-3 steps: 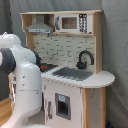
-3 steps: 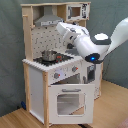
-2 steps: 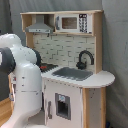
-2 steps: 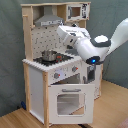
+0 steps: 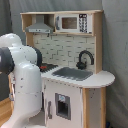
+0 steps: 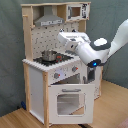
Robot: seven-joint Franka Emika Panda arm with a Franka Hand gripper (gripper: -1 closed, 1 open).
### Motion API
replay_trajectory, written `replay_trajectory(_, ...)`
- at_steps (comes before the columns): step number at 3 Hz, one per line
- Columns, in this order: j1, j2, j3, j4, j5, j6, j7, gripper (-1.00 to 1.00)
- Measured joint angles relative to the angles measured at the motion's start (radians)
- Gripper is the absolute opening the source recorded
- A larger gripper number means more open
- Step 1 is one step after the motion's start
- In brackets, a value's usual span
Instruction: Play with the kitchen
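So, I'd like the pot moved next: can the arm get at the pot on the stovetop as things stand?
Probably yes. In the second exterior view the pot stands on the stovetop with open space above it under the hood, and the arm reaches in beside it. The gripper is visible there too.

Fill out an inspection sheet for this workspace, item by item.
Surface: wooden floor, bare where visible.
Job's things: the kitchen stands upright; grey hood at top, sink with black faucet, oven door with window, small pot on the stovetop.
Clutter: nothing seen.
Hand: at the end of the white arm, which reaches over the stovetop.
Cables: nothing seen.
Surroundings: grey curtain behind.
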Motion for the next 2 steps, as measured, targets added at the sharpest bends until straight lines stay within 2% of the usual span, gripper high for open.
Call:
replay_trajectory(1,-0.049,0.001,-0.001,-0.043,0.035,0.06,0.056,1.0)
replay_trajectory(2,-0.095,0.002,-0.001,-0.06,0.067,0.149,0.094,1.0)
